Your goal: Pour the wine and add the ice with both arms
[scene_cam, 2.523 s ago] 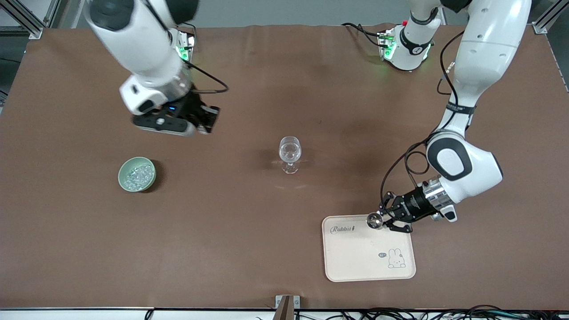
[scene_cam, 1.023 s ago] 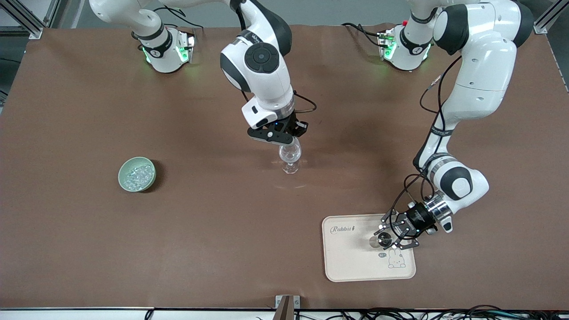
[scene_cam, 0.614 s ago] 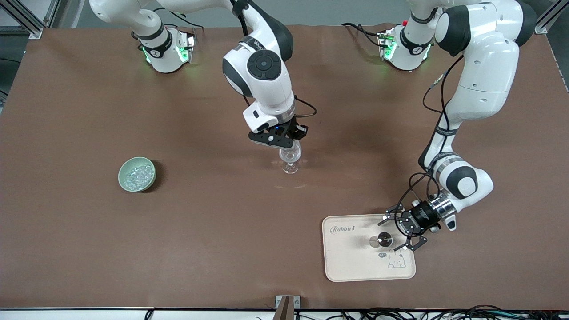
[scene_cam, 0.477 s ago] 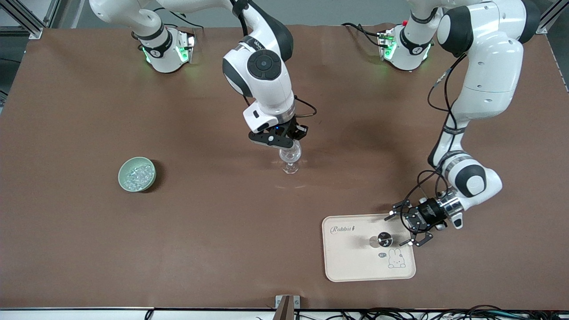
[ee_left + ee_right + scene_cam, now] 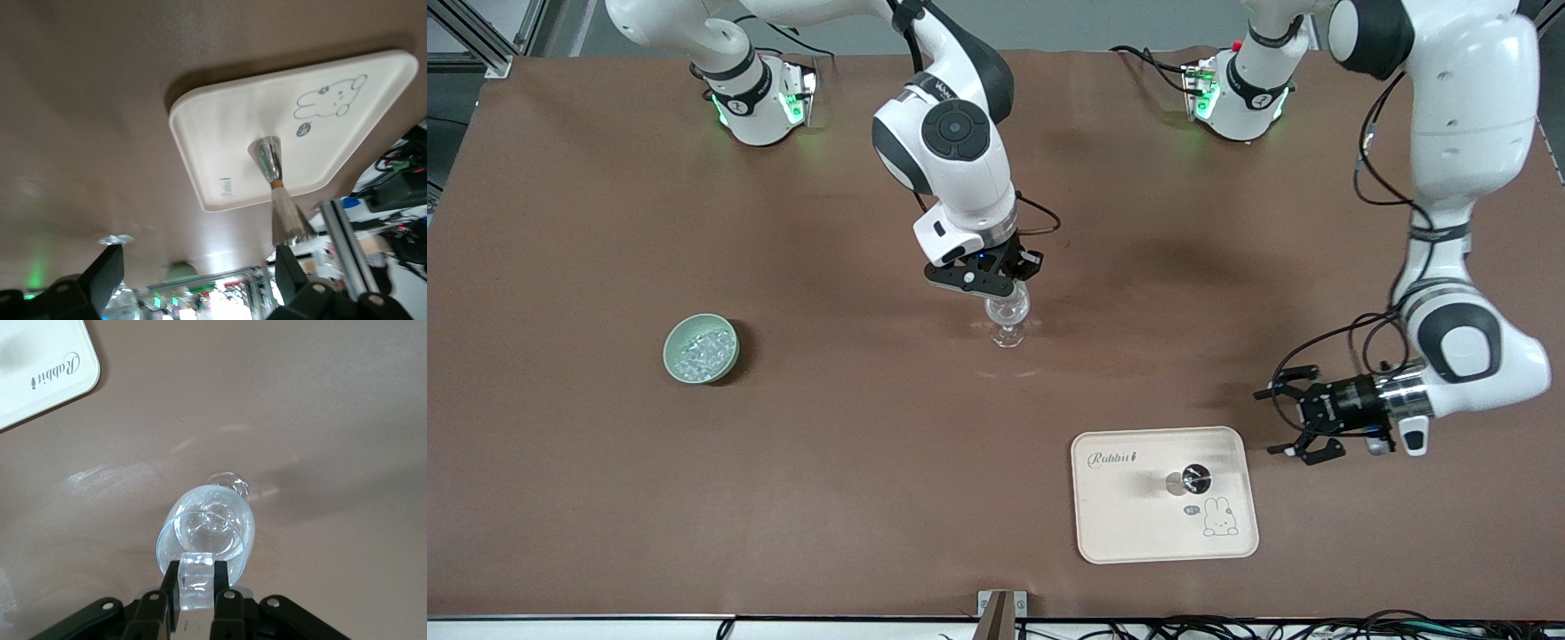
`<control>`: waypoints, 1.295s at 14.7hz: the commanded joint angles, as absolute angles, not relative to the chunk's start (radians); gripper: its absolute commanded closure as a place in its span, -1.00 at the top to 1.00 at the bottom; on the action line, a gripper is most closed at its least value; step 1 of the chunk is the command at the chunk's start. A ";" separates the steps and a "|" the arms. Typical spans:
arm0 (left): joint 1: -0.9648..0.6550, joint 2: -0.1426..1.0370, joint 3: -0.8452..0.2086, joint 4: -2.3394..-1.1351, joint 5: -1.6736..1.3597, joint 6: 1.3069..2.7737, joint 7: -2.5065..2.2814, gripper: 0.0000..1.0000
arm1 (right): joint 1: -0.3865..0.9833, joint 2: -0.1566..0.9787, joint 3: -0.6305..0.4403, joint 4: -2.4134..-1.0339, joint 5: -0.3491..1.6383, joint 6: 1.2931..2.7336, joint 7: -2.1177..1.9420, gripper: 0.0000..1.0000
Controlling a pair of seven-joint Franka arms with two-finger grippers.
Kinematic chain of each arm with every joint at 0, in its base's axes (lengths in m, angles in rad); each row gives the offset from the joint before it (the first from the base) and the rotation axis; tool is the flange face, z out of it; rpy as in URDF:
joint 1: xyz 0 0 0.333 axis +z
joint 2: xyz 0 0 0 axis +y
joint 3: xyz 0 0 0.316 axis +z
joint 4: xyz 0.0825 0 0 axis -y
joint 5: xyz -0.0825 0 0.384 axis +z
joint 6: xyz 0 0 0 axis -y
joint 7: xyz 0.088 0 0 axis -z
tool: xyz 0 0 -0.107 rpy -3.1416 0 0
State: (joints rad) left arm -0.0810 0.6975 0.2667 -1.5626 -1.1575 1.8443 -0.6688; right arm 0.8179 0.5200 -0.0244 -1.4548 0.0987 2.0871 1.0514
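My right gripper (image 5: pixel 197 587) has its fingers (image 5: pixel 229 603) pinched on a clear chunk of ice (image 5: pixel 196 575), held directly over the mouth of the stemmed glass (image 5: pixel 208 528); in the front view that right gripper (image 5: pixel 996 286) sits just above the glass (image 5: pixel 1007 313), which stands upright near the middle of the brown desk (image 5: pixel 854 427). My left gripper (image 5: pixel 1288 424) hovers low over the desk just beside the cream tray (image 5: pixel 1129 524), toward the left arm's end, its fingers (image 5: pixel 1303 373) spread wide with nothing between them. On the tray stands a small shiny metal cup (image 5: pixel 1193 478), upright beside the rabbit drawing (image 5: pixel 1219 518); my left wrist view shows the same metal cup (image 5: pixel 268 157) on the tray (image 5: pixel 200 133), apart from my fingers (image 5: pixel 103 277). The rest of the ice (image 5: pixel 703 349) lies piled in the pale green bowl (image 5: pixel 679 363), toward the right arm's end of the desk, well apart from the glass.
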 commanded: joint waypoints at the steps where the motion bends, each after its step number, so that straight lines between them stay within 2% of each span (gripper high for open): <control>1: -0.086 0.615 0.272 -1.533 -0.981 1.795 -0.672 1.00 | 0.818 0.531 -0.023 -1.437 0.109 2.082 1.057 -0.51; 4: -0.092 0.572 0.256 -1.346 -0.717 1.706 -0.672 1.00 | 0.818 0.531 -0.023 -1.437 0.110 2.082 1.058 -0.18; 5: -0.100 0.551 0.235 -1.307 -0.650 1.703 -0.670 1.00 | 0.818 0.531 -0.023 -1.437 0.110 2.082 1.058 -0.04; 7: -0.100 0.520 0.204 -1.244 -0.618 1.712 -0.667 1.00 | 0.822 0.531 -0.023 -1.436 0.113 2.082 1.060 0.10; 10: -0.089 0.474 0.201 -1.239 -0.615 1.743 -0.669 1.00 | 0.812 0.528 -0.026 -1.425 0.115 2.074 1.051 0.42; 13: -0.069 0.375 0.213 -1.246 -0.612 1.724 -0.669 1.00 | 0.750 0.509 -0.028 -1.378 0.104 2.036 1.035 0.89; 14: -0.068 0.350 0.215 -1.246 -0.595 1.714 -0.649 1.00 | 0.730 0.491 -0.028 -1.373 0.077 2.022 1.011 0.99; 16: -0.074 0.302 0.213 -1.246 -0.479 1.643 -0.478 1.00 | 0.665 0.437 -0.028 -1.373 0.013 2.016 0.968 1.00; 19: -0.092 0.229 0.210 -1.253 -0.335 1.623 -0.272 1.00 | 0.580 0.364 -0.028 -1.374 -0.031 1.929 0.858 1.00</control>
State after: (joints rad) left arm -0.0716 0.2826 0.2126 -1.2274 -0.4165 1.6330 -0.3915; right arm 0.6310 0.4317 -0.0439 -1.3479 -0.0008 1.9806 0.9243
